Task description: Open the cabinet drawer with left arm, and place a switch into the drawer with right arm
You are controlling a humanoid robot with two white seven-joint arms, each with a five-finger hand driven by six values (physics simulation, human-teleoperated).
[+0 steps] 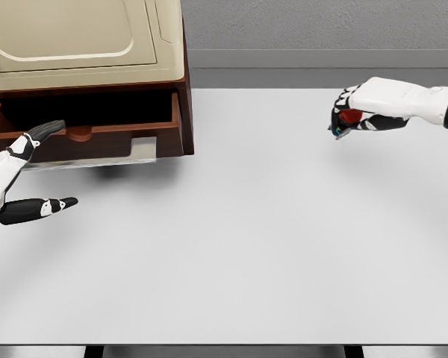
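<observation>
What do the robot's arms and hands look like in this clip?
Both arms are smooth white shells. The left hand has a white back with dark grey-black fingers bearing small white patches. The right hand matches, with a dark band on its forearm at the picture's edge. No cables show.

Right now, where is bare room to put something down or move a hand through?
The white table is bare between cabinet and right hand, and along its near edge. Tightest spot: left hand at the open drawer.
</observation>
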